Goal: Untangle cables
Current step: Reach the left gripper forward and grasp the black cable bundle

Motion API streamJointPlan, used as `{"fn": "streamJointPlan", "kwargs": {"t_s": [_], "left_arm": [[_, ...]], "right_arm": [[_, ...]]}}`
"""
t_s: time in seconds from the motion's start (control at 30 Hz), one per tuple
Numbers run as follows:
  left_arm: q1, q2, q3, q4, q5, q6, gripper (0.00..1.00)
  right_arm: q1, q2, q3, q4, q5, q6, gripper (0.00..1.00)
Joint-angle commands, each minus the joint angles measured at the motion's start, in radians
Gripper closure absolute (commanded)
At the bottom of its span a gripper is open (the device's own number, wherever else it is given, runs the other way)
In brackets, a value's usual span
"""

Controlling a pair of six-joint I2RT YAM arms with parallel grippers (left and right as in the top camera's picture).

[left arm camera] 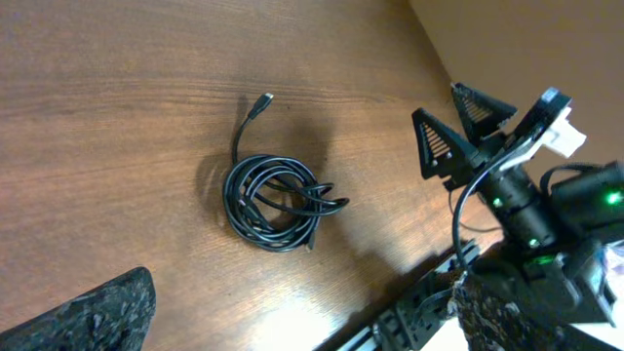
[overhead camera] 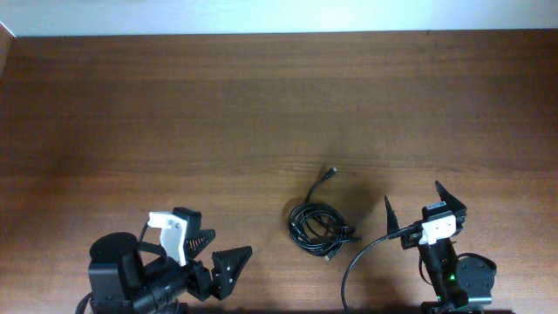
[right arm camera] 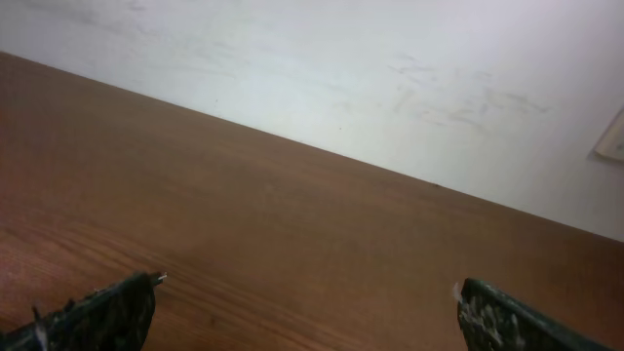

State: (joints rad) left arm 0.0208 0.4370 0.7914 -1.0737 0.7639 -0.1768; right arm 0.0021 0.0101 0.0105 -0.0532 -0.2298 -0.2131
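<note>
The cables lie knotted in one black coil on the wooden table near the front middle, with one loose end and its plug reaching up and back. The coil also shows in the left wrist view. My left gripper is open and empty at the front left, well left of the coil. My right gripper is open and empty at the front right, to the right of the coil. The right wrist view shows only bare table between its fingertips.
The wooden table runs back to a white wall. A thicker black robot cable curves from the right arm toward the front edge. The right gripper shows in the left wrist view.
</note>
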Motion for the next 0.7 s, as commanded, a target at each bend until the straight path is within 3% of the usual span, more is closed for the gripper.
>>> {"fn": "streamJointPlan", "kwargs": {"t_s": [0.0, 0.17, 0.33, 0.43, 0.57, 0.67], "left_arm": [[0.003, 0.004, 0.013, -0.001, -0.087, -0.2, 0.08], [0.003, 0.089, 0.063, -0.016, -0.23, -0.287, 0.16], [-0.025, 0.314, 0.158, -0.054, -0.393, -0.287, 0.32], [-0.156, 0.494, 0.216, -0.069, -0.534, -0.335, 0.35], [-0.402, 0.668, 0.216, -0.045, -0.642, -0.534, 0.34], [-0.575, 0.792, 0.216, 0.067, -0.658, -0.61, 0.2]], "right_arm": [[0.006, -0.005, -0.005, -0.007, 0.001, 0.004, 0.02], [0.006, -0.005, -0.005, -0.007, 0.001, 0.004, 0.01], [0.006, -0.005, -0.005, -0.007, 0.001, 0.004, 0.02], [0.006, -0.005, -0.005, -0.007, 0.001, 0.004, 0.01], [0.006, -0.005, -0.005, -0.007, 0.001, 0.004, 0.02], [0.006, -0.005, -0.005, -0.007, 0.001, 0.004, 0.02]]}}
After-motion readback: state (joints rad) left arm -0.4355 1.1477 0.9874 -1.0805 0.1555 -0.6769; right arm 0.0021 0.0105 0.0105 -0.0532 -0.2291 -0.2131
